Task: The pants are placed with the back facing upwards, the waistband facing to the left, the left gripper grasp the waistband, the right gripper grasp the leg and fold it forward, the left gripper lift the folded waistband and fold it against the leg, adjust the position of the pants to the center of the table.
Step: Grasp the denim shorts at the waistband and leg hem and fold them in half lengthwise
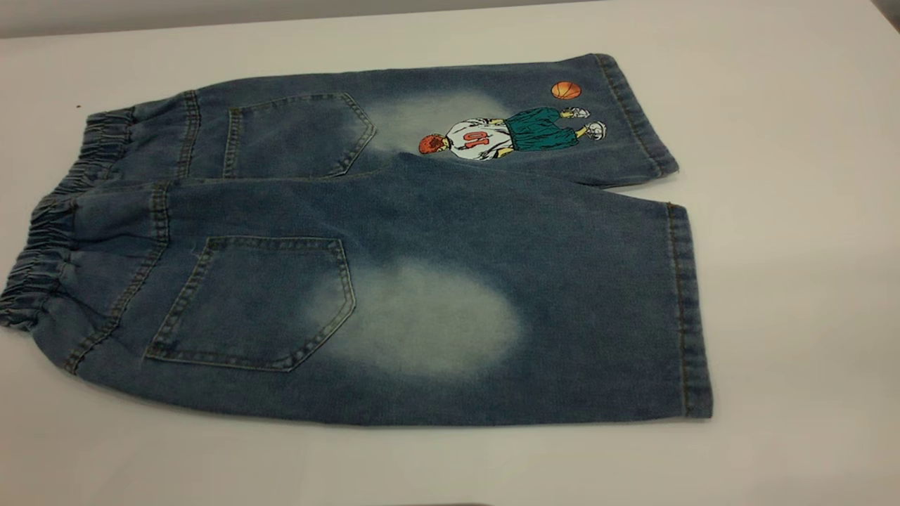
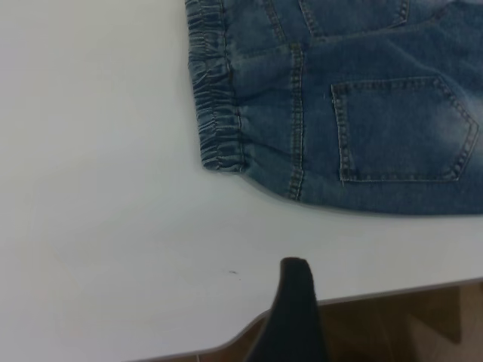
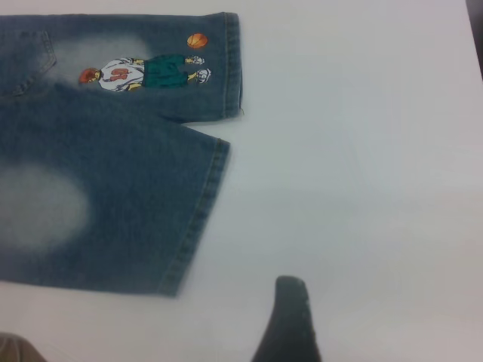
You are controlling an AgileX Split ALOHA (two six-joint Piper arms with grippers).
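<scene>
the pants (image 1: 394,281) lie flat, long axis left to right. the waistband (image 2: 215,113) lies nearest the left gripper (image 2: 296,275), the leg (image 3: 113,219) nearest the right gripper (image 3: 290,294). neither gripper touches cloth; cannot tell how wide either stands.

exterior: steeply above pants (image 1: 394,281) | wrists — high over opposite ends | shared — pants

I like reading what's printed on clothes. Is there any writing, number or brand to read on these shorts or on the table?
"10": on the white jersey of the cartoon basketball player printed on the far leg of the shorts. The figure lies sideways, so the digits are turned.
Nothing else readable: no brand or label shows on the pockets or the waistband, and the table carries no writing.
</scene>
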